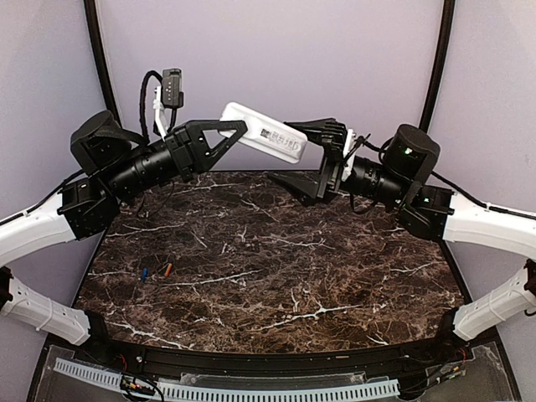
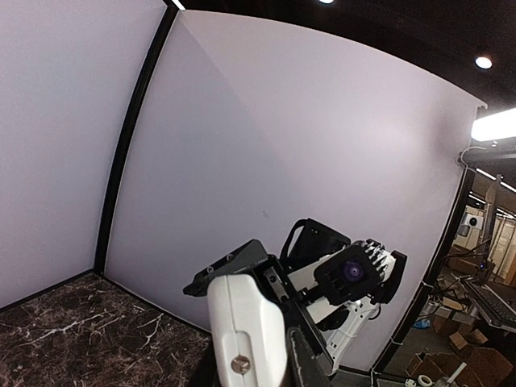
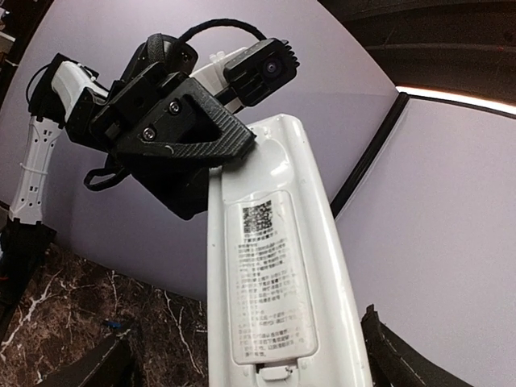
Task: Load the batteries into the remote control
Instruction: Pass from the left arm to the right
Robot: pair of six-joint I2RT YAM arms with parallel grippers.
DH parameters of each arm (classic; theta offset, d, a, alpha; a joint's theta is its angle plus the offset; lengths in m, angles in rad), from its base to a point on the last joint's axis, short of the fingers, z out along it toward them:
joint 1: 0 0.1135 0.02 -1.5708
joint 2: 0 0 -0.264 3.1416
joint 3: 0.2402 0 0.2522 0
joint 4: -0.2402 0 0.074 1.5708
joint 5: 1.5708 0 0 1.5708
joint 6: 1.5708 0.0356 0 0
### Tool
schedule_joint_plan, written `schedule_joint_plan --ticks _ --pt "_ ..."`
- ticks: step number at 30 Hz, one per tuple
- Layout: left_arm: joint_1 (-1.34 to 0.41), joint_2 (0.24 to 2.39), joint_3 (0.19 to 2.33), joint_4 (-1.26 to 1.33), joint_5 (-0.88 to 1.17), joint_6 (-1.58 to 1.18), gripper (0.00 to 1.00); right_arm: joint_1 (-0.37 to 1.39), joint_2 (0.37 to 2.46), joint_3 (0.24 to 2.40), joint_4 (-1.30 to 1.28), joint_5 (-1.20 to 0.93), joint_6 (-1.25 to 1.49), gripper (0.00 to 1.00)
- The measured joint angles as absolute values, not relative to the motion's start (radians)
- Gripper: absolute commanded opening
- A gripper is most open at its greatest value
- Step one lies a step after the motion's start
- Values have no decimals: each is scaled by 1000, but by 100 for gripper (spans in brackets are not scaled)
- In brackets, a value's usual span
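Left pincer (image 1: 235, 132) clamps remote control (image 1: 270, 134) aloft; right pincer (image 1: 311, 159) wide astride its free end, contact unclear. Batteries (image 1: 167, 269) near left edge of surface (image 1: 335, 268), open marble around

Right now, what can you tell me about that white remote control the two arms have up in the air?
The remote control is a slim white bar, plastic by its look, held tilted in the air above the marble table. The left tool clamps one end; the other end sits between the open jaws of the right tool, contact unclear. Its back shows a panel with a square code, fine print and a small tab.
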State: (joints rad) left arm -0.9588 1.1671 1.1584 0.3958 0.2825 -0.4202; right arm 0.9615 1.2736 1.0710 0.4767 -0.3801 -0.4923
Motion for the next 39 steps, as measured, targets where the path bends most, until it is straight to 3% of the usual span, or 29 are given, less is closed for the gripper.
schedule_joint_plan --ticks 4,10,18,26,33,35,39 --pt "-959 1171 1158 396 281 -420 0 974 1278 1090 474 -359 -547 78" --pt "-959 1183 1158 396 277 -422 0 993 1294 1122 465 -322 -622 62" --pt "-959 1185 1158 396 278 -423 0 1002 1310 1133 452 -258 -680 59" --pt "-958 1185 1158 394 276 -423 0 1004 1309 1133 430 -213 -710 32" --pt "-959 1185 1155 390 267 -423 0 1006 1296 1144 377 -200 -719 21" --pt "-959 1185 1150 388 262 -422 4 1006 1290 1147 355 -197 -720 15" --pt "-967 1182 1145 366 247 -411 9 1007 1276 1152 294 -190 -719 13"
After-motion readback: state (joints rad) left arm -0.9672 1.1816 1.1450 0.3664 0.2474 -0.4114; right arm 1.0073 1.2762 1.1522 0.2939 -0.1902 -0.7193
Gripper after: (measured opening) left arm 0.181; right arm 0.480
